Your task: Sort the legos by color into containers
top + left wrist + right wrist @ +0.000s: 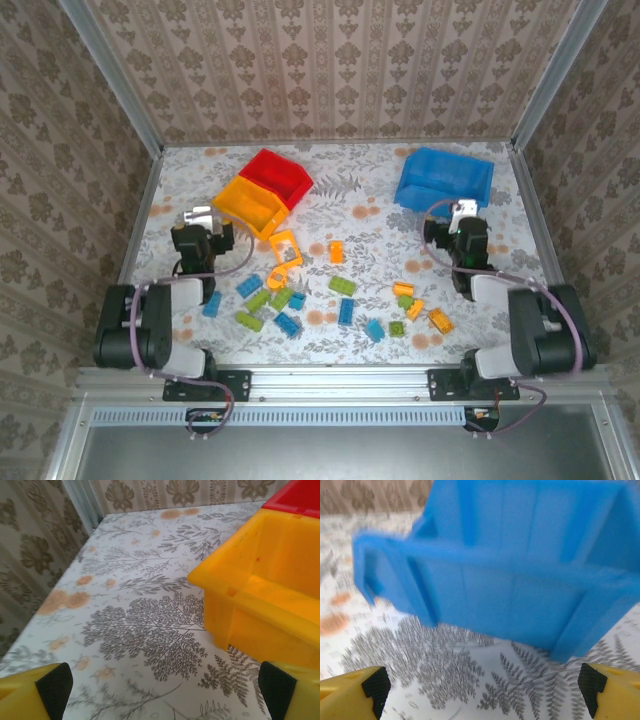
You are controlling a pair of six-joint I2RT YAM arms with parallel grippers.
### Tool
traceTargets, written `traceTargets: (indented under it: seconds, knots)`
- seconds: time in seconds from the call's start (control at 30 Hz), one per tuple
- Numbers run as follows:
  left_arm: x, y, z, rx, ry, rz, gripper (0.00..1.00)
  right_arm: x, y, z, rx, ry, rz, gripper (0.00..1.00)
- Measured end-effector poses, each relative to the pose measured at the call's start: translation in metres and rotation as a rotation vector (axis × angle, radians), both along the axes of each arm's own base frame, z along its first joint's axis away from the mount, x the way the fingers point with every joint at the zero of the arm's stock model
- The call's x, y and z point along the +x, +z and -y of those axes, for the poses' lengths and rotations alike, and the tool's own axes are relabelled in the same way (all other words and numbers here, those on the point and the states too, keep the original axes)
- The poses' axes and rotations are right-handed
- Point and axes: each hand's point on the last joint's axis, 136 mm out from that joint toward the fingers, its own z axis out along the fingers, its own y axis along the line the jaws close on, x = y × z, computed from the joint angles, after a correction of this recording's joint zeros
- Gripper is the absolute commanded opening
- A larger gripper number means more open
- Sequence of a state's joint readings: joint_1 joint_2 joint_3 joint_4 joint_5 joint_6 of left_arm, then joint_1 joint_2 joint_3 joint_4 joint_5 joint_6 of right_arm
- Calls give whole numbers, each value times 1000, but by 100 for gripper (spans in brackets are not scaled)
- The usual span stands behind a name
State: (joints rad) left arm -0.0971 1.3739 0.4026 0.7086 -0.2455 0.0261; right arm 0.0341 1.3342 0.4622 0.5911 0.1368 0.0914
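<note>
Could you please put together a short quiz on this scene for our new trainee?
1. True or false: the left gripper holds a lego.
2. Which bin faces the right gripper? A red, B yellow, C blue.
3. What colour is the open square frame piece near the yellow bin?
Key: 1 false, its jaws stand open and empty; 2 C, the blue bin; 3 orange.
</note>
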Motion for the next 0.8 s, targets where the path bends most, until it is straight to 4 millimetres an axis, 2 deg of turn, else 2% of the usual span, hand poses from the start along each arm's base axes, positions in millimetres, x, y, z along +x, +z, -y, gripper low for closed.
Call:
traceTargets:
  seconds: [0.07, 0.1, 0.17, 0.2, 0.23, 0.27, 0.3, 0.37, 0.43, 0.53, 0.63, 0.73, 0.8]
  knots:
    - [-3, 35, 7, -57, 32, 44, 100, 1, 54, 2, 117, -53, 81, 100]
    - [-4, 56, 6, -128, 69, 43, 100, 1, 89, 3, 192, -69, 141, 100]
    - [0, 99, -5, -282, 170, 42, 100, -6, 148, 6, 348, -81, 273, 100]
    - [4, 122, -12, -356, 208, 54, 100, -11, 165, 9, 415, -85, 309, 100]
    - [6, 136, -17, -409, 225, 58, 100, -14, 173, 11, 460, -95, 315, 100]
    - [10, 144, -20, -470, 240, 40, 100, -15, 174, 13, 499, -120, 286, 99]
    - [13, 146, -21, -516, 257, 9, 99, -14, 171, 14, 527, -146, 242, 94]
    - [21, 134, -13, -583, 273, -89, 98, -10, 160, 9, 570, -194, 130, 86]
    - [28, 100, 6, -640, 280, -240, 92, -9, 141, 7, 615, -249, 13, 85]
    - [27, 44, 31, -704, 317, -471, 85, -10, 109, 6, 678, -333, -128, 86]
    - [24, 1, 44, -750, 377, -645, 84, -8, 75, 2, 746, -397, -246, 88]
    - [26, -19, 52, -779, 414, -727, 84, -3, 53, -3, 792, -435, -325, 88]
    - [30, -24, 56, -794, 420, -749, 81, 3, 49, -6, 820, -445, -346, 88]
